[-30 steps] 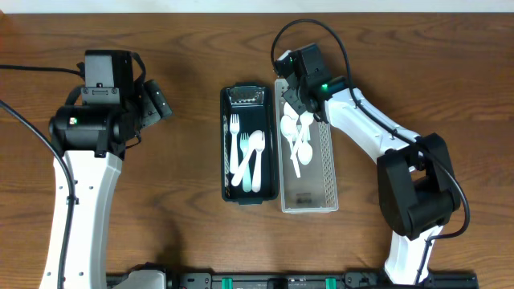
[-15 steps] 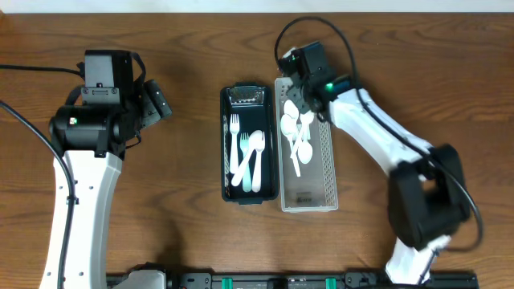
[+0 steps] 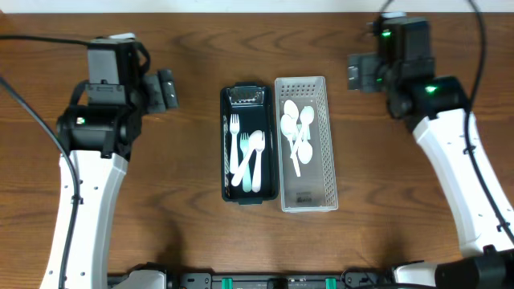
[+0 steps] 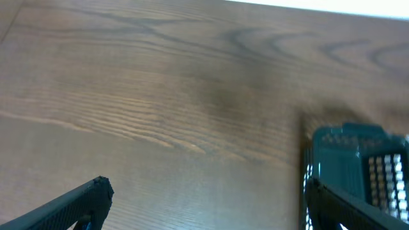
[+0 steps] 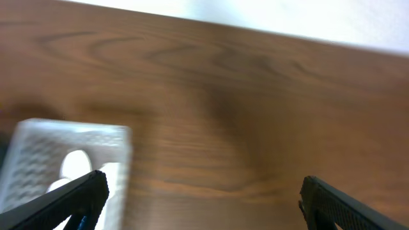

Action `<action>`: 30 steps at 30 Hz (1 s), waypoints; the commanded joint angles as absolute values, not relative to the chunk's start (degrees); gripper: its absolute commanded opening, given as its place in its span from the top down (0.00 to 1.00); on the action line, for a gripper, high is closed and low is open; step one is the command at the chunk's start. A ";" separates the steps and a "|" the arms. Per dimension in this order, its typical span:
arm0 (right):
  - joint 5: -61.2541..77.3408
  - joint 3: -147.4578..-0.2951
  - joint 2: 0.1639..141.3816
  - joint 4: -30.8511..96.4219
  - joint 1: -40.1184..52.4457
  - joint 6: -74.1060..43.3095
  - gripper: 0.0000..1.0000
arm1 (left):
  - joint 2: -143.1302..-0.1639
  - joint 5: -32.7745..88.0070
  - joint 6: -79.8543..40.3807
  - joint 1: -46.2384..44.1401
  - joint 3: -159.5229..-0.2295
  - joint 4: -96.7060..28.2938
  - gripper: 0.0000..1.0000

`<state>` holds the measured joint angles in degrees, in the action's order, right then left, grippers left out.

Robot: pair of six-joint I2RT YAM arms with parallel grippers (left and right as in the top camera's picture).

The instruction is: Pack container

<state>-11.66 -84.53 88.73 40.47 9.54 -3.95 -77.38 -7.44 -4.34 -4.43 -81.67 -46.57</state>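
A black container [image 3: 249, 200] lies mid-table and holds white forks [image 3: 235, 132] and spoons [image 3: 255, 152]. Touching its right side is a white perforated basket [image 3: 310, 193] with several white spoons [image 3: 295, 128] in its far half. My left gripper [image 3: 165, 90] hovers open to the left of the container, with nothing between its fingers. In the left wrist view the left gripper [image 4: 206, 186] sits over bare wood, with the black container [image 4: 348, 150] at the right. My right gripper [image 3: 356, 72] stands open and empty to the right of the basket's far end. The right wrist view shows the right gripper [image 5: 203, 184] and the white basket [image 5: 38, 144].
The wooden table [image 3: 185, 233] runs to a pale edge along the far side. Both arms' cables hang near the far corners. A black rail [image 3: 281, 281] lies along the near edge.
My right gripper was over the basket's far end nearly shut; it has opened and swung up and to the right, away from the basket. The left arm shifted slightly toward the far side.
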 commanded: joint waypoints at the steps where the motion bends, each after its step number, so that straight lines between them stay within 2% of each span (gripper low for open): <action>1: -14.33 -84.40 88.88 38.76 6.57 -6.94 0.01 | -78.94 -6.70 0.84 -4.69 -80.42 -46.57 0.02; 5: -14.22 -84.40 88.77 38.15 3.62 -6.37 0.01 | -79.77 -6.70 0.84 -4.67 -80.42 -45.71 0.02; 10: -13.93 -84.31 87.26 43.20 1.72 -8.49 0.01 | -79.61 -6.70 0.08 -4.69 -80.40 -45.39 0.02; 15: -13.89 -81.62 81.30 45.34 0.69 -10.70 0.01 | -76.77 -6.72 -1.19 -5.72 -77.71 -46.72 0.02; 22: -13.47 -65.98 63.37 40.21 0.78 -10.66 0.01 | -63.40 -6.94 -1.80 -6.20 -64.36 -42.92 0.02; 30: -12.75 -41.74 37.41 36.69 0.84 -10.76 0.01 | -37.85 -9.61 -2.17 -6.20 -44.34 -38.04 0.02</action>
